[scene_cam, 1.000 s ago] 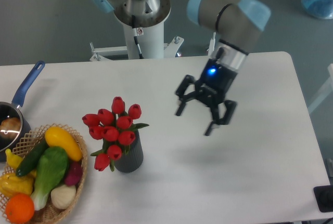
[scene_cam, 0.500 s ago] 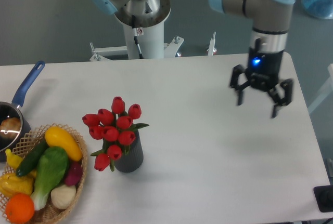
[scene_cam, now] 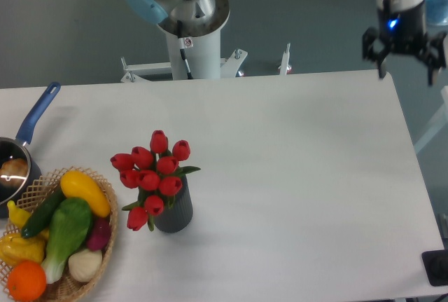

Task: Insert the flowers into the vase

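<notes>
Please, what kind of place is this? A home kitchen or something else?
Most likely a robotics lab, not a home kitchen. A robot arm stands on a white pedestal behind a plain white table, its gripper empty, and the items look like props: flowers in a vase, a basket of vegetables, a saucepan.

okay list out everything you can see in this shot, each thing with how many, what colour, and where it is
tulips: about nine, red with green leaves, standing in the vase left of centre
vase: one, dark grey, ribbed, upright on the table
table: one, white, fills most of the view
wicker basket: one, tan, bottom left corner
vegetables: several, yellow, green, purple, white and orange, piled in the basket
saucepan: one, blue handle, left edge, partly cut off
robot base: one, white and grey pedestal behind the table's far edge
pincer: one, black, open, empty, raised over the table's far right corner
</notes>
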`<action>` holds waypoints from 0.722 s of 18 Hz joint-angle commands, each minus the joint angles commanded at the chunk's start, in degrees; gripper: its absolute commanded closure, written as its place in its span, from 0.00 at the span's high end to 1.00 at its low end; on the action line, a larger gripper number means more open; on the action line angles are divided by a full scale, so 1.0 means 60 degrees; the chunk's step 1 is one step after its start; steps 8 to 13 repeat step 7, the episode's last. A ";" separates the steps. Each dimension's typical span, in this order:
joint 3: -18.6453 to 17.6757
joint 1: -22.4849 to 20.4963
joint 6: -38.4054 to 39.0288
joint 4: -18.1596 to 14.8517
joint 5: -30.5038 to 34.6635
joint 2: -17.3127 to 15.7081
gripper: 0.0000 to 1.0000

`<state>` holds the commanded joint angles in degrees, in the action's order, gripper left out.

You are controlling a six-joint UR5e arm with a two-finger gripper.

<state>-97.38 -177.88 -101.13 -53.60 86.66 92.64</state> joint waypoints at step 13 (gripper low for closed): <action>0.0000 -0.0603 -0.0840 -0.0500 -0.0615 -0.0206 1.00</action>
